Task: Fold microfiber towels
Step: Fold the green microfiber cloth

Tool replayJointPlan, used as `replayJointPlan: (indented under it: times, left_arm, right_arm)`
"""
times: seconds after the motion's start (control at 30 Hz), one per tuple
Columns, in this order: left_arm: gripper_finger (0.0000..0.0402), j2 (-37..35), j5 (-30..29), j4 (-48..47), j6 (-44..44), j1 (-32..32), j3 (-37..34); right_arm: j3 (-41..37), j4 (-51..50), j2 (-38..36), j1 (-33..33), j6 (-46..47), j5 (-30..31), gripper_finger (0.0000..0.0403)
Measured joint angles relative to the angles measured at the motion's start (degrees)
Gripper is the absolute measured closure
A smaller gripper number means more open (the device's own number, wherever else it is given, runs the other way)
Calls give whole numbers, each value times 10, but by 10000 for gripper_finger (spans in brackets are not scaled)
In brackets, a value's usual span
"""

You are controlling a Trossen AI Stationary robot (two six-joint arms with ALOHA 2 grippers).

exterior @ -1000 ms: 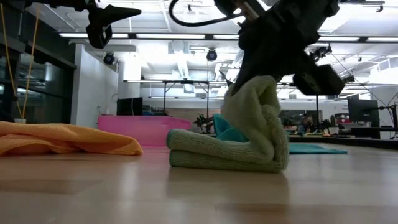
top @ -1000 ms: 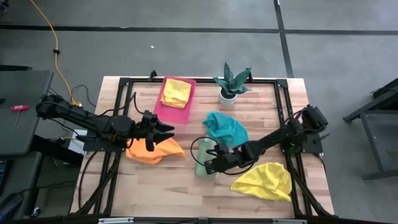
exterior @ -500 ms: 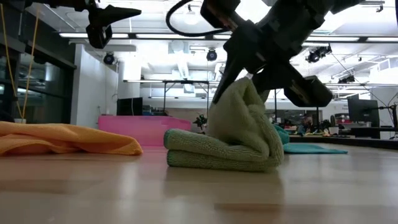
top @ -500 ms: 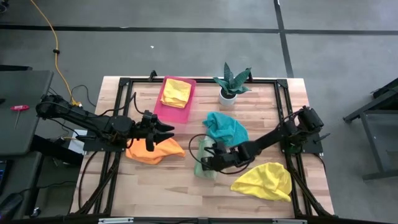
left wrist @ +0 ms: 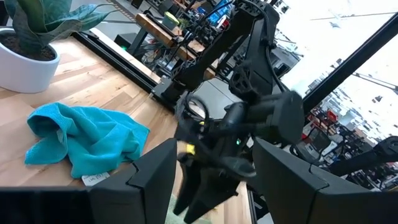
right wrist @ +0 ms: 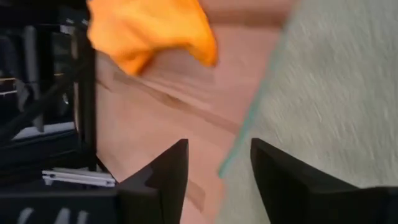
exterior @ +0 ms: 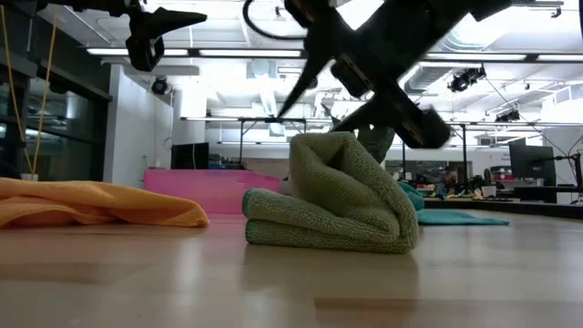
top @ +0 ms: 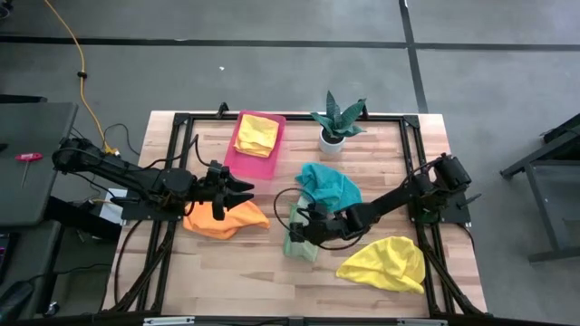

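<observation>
Low view: my right gripper has just let go, fingers now spread above the light green towel, which slumps folded at mid-table. My left gripper waits open above the orange towel.

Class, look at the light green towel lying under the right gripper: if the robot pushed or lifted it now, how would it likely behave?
The light green towel is probably floppy: its folded layers bulge and sag rather than lie flat. Lifted by one edge, the fold would likely fall open, since the right gripper above it stands open. Pushed, it would probably bunch rather than slide; its nap looks grippy on the wooden table.
</observation>
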Motion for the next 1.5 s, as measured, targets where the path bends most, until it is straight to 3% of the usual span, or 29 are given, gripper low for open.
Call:
replayJointPlan:
  times: [0.2, 0.33, 0.43, 0.57, 0.63, 0.77, 1.3, 1.5]
  left_arm:
    - [202, 0, 0, 0, 0, 0, 0]
    - [202, 0, 0, 0, 0, 0, 0]
    - [202, 0, 0, 0, 0, 0, 0]
    - [202, 0, -2, -1, 0, 0, 0]
    - [202, 0, -3, -1, -1, 0, 0]
    - [202, 0, -4, -1, -15, 0, 0]
    - [202, 0, -7, -2, -30, 0, 0]
    - [202, 0, -11, -3, -25, 0, 0]
  right_arm:
    - [0, -72, -74, -24, -196, 3, 218]
    - [0, -157, -110, -27, -291, -19, 234]
    - [0, -196, -101, -22, -346, -71, 283]
    - [0, -173, -63, -9, -430, -132, 384]
    - [0, -140, -41, -4, -464, -161, 387]
    - [0, -80, -6, -2, -500, -208, 391]
    - [0, 10, 71, -9, -554, -198, 402]
    - [0, 0, 59, -23, -576, -208, 402]
